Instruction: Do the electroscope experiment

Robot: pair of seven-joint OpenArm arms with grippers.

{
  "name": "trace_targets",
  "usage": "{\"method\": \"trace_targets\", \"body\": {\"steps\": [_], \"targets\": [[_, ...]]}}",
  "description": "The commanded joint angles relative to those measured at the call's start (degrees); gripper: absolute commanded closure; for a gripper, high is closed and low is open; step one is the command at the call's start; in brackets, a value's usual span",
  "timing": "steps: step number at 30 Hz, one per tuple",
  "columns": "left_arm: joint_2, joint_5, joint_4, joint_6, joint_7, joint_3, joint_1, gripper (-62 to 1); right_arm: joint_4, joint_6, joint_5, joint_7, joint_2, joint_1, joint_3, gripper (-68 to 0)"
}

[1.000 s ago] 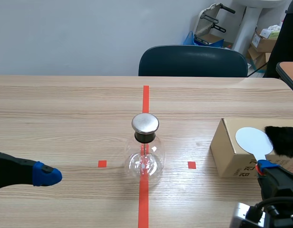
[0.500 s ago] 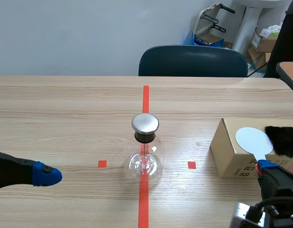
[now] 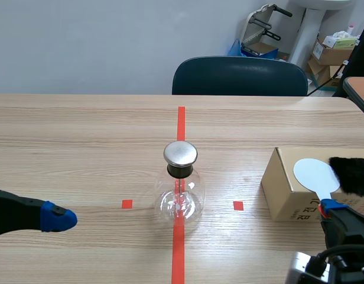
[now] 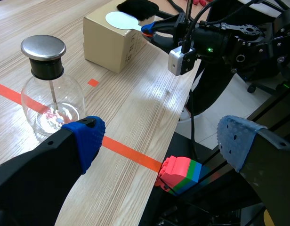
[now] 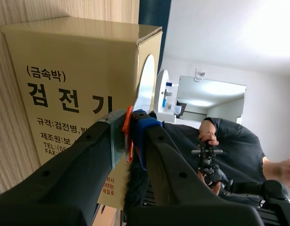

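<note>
The electroscope [image 3: 180, 188], a round glass flask with a metal disc cap, stands on the red tape line at mid-table; it also shows beside my left finger [image 4: 51, 89]. My left gripper [image 3: 58, 218] hovers above the table at the left, open and empty [image 4: 161, 136]. On the right a tan cardboard box [image 3: 285, 192] carries a white round paddle [image 3: 315, 173] and a tuft of black fur [image 3: 352, 176]. My right gripper [image 3: 331, 207] sits at the box's near side, shut on the paddle's thin orange handle [image 5: 128, 127]. The paddle's disc [image 5: 147, 84] lies along the box top.
A dark blue chair [image 3: 240, 76] stands behind the table's far edge. The table's right edge runs close by the box. A coloured toy block [image 4: 179, 174] sits below the table edge. A person [image 5: 220, 141] is beyond my right gripper, off the table.
Neither arm nor any object on the table has moved. A dark shape at the room's far right edge has drawn back a little.
</note>
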Motion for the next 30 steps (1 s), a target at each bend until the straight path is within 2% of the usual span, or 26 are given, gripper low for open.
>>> {"method": "trace_targets", "body": {"steps": [1,6,13,15,19,24,27,30], "targets": [[0.44,-0.42,0.72,-0.35,-0.9,-0.15,-0.2,-51.4,0.68,-0.44,0.04,-0.24,0.79,0.68,0.48,-1.1],[0.44,-0.42,0.72,0.22,-0.9,-0.15,-0.22,-51.4,0.68,-0.44,0.26,-0.28,0.79,0.68,0.48,-1.1],[0.46,-0.24,0.72,3.78,-1.09,-0.15,-0.35,-50.9,0.68,-0.44,0.87,-0.24,0.79,0.68,0.48,-1.1],[0.46,1.09,0.72,4.55,-1.46,-0.15,-0.35,-50.1,0.68,-0.46,1.51,-0.22,0.79,0.68,0.48,-1.1],[0.63,2.64,0.72,6.25,-1.9,-0.15,-0.35,-49.9,0.85,-3.06,2.78,-0.72,0.79,0.66,0.61,-1.1],[0.66,4.2,0.72,8.79,-2.01,-0.15,-0.35,-45.4,4.42,-3.43,3.06,-1.81,0.68,0.72,0.81,-1.1],[1.88,4.46,0.72,10.54,-2.78,-0.15,-0.35,-39.5,7.58,-3.41,2.69,-3.02,-0.42,1.44,0.52,-1.1],[5.79,8.98,0.7,12.22,-2.54,-0.15,-0.37,-30.9,9.57,-3.39,1.03,-5.68,-0.79,2.78,-1.75,-1.1]]}}
